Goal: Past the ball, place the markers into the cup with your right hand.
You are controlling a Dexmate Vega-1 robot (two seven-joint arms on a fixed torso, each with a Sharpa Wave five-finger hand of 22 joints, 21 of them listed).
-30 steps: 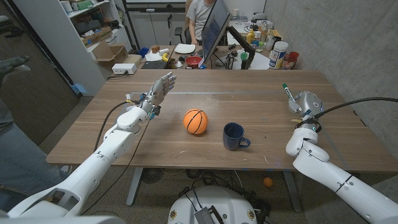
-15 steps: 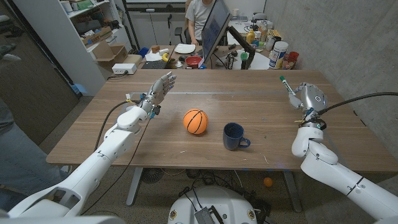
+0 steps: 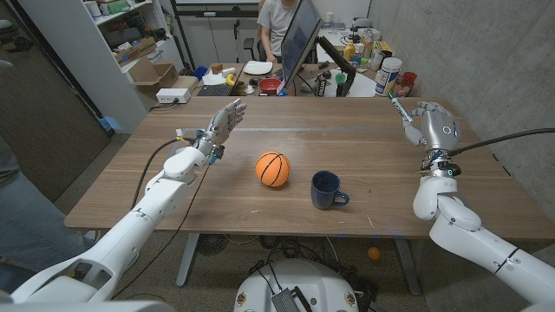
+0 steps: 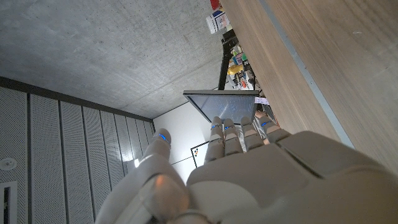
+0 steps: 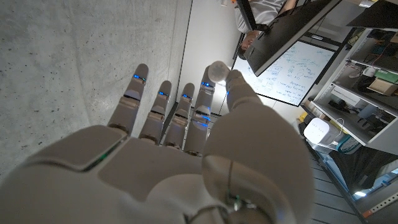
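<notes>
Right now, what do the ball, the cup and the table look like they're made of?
Ball: probably rubber; matte orange with black seams like a small basketball.
Cup: likely glazed ceramic; dark blue, thick-walled, with a slight sheen, though plastic is possible.
Table: wood or wood veneer; brown with visible grain and a satin finish.

The marker [image 3: 401, 110] in the right hand [image 3: 431, 126] is mostly visible.

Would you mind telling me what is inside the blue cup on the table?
The cup looks empty in the head view: only its dark inner wall shows, no markers. The near wall hides part of its bottom. The right hand holds a marker.
</notes>
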